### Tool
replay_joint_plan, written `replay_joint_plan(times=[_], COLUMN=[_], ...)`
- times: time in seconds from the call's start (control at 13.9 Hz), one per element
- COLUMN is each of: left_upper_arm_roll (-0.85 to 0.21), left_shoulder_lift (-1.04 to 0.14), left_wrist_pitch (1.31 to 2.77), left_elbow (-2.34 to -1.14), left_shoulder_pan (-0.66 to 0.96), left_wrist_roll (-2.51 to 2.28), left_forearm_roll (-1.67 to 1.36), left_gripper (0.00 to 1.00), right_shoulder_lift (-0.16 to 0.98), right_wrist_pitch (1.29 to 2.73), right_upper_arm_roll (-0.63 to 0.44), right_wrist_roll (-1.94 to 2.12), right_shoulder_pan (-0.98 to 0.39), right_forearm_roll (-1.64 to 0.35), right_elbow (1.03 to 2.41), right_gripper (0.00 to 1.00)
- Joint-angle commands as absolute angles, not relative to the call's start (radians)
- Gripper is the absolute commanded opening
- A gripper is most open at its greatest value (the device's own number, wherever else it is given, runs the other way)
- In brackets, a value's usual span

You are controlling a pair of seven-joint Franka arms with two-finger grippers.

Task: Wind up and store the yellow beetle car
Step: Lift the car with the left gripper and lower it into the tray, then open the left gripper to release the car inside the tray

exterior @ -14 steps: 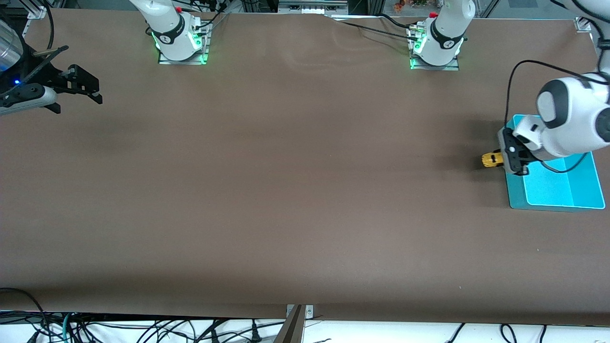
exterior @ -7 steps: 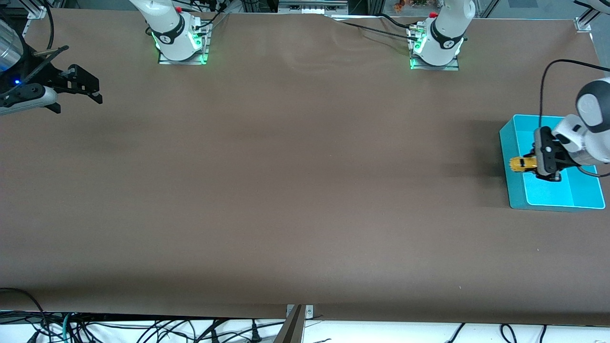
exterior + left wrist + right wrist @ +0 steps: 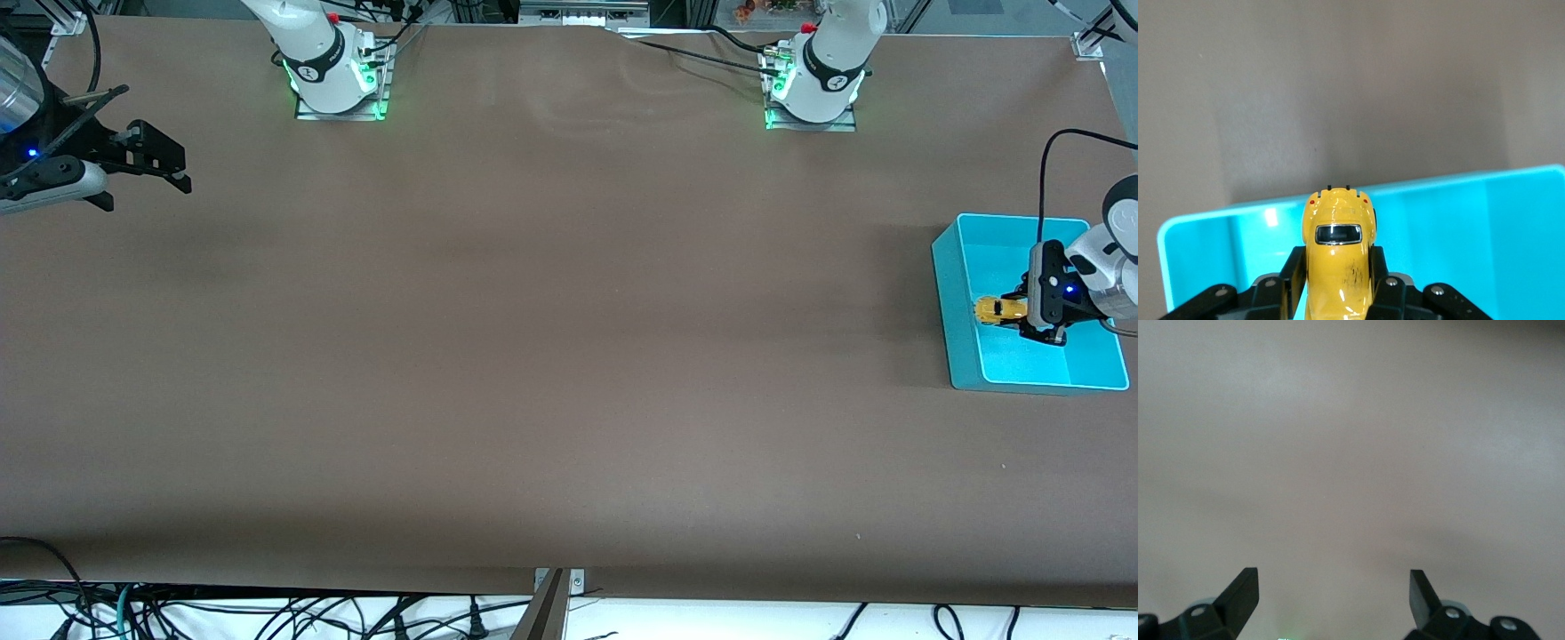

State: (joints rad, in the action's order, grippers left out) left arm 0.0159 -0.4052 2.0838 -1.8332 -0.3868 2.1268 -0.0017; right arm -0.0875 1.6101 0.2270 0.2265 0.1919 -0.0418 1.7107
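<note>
A: Where is the car (image 3: 997, 310)?

B: Clamped by its flanks in the left claw (image 3: 1022, 313), over the bin (image 3: 956, 284), nose past the fingers (image 3: 1293, 270).

A: Handling?

B: Likely light, rigid, glossy, so prone to slip; mid-body sides suit best. The right claw (image 3: 142, 171) waits, fingers apart, over the tabletop (image 3: 551, 356).

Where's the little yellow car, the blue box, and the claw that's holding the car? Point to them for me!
yellow beetle car (image 3: 1338, 257), left wrist view, on its roof.
blue box (image 3: 953, 276), front view, on its wall toward the table's middle.
left gripper (image 3: 1337, 283), left wrist view, between the fingertips shut on the car.
</note>
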Motion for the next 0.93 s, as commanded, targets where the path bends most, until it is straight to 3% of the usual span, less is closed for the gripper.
replay_joint_plan(times=[0.0, 0.86], left_upper_arm_roll=[0.012, 0.069], left_shoulder_lift=[-0.449, -0.531], left_wrist_pitch=[2.120, 2.316], left_elbow=[-1.798, -1.934], left_shoulder_pan=[-0.437, -0.457], left_wrist_roll=[2.232, 2.186], left_forearm_roll=[0.000, 0.002], left_gripper=[0.00, 0.03], right_shoulder_lift=[-0.087, -0.086], right_wrist_pitch=[1.591, 1.591], right_upper_arm_roll=[0.230, 0.232], right_wrist_roll=[0.206, 0.202], right_shoulder_pan=[0.186, 0.184], right_forearm_roll=[-0.028, -0.031], right_elbow=[1.697, 1.697], right_gripper=[1.00, 1.00])
